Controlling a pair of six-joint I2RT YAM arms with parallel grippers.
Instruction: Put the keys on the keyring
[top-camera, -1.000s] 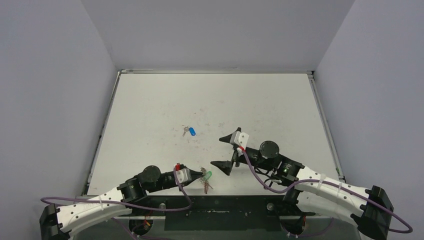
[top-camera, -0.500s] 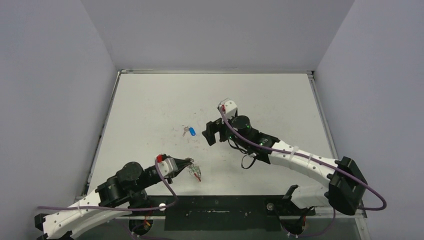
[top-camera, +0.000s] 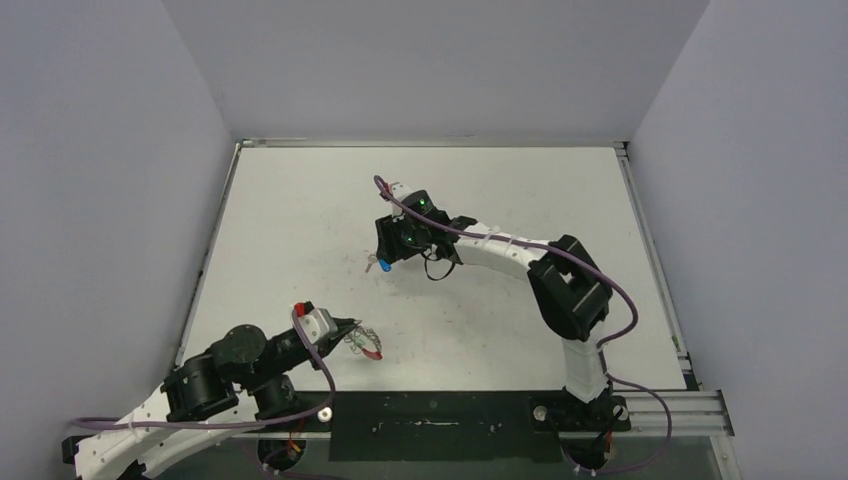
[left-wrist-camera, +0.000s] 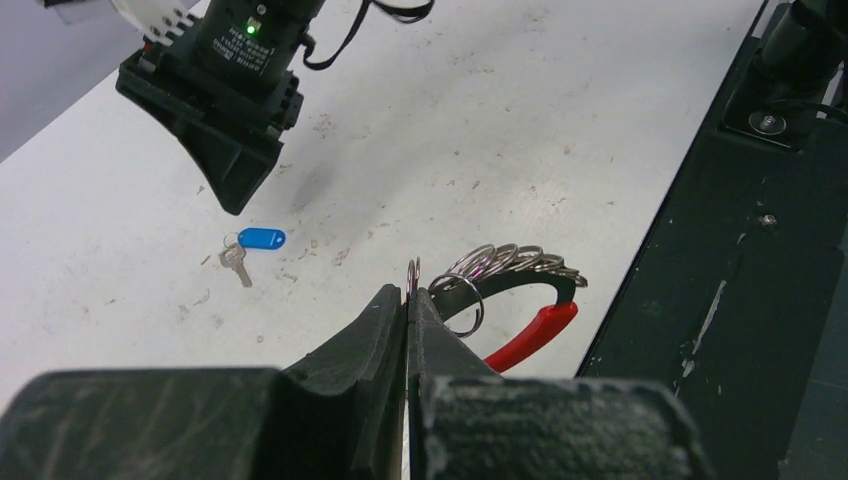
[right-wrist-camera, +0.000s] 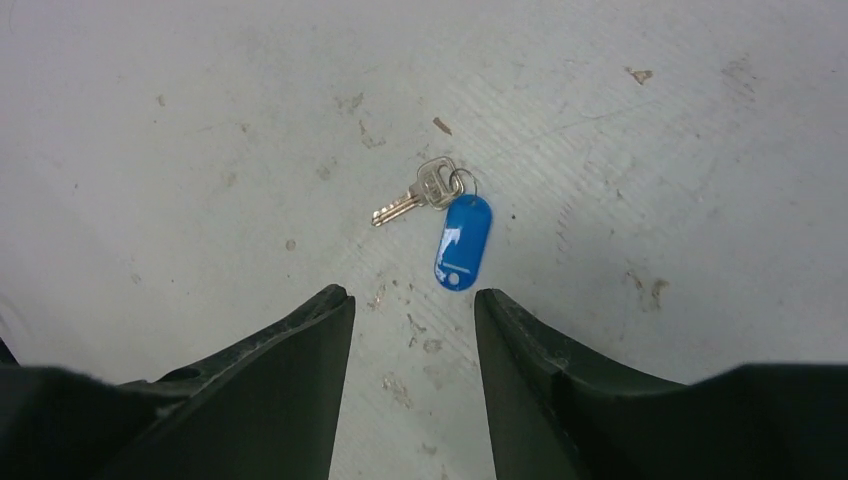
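A small silver key with a blue plastic tag (right-wrist-camera: 463, 240) lies flat on the white table, also visible as a blue key (top-camera: 383, 267) and blue key (left-wrist-camera: 262, 238). My right gripper (right-wrist-camera: 412, 295) hovers just short of it, open, nothing between its fingers; from above the right gripper (top-camera: 386, 255) stands right over the key. The keyring (left-wrist-camera: 510, 262), a coiled silvery arc with a red sleeve (left-wrist-camera: 530, 335), hangs from my left gripper (left-wrist-camera: 410, 292), which is shut on one of its small loops. From above, the keyring (top-camera: 365, 343) sits at the left gripper (top-camera: 347, 329), low and near the front.
The black front rail (left-wrist-camera: 740, 200) runs just in front of the keyring. Grey walls (top-camera: 120, 200) enclose the table on three sides. The right arm (top-camera: 500, 250) stretches across the table's middle. Scuff marks (right-wrist-camera: 640, 285) dot the surface.
The right arm swung from the near right across to the blue key and its jaws narrowed. The left arm drew back to the left, carrying the keyring.
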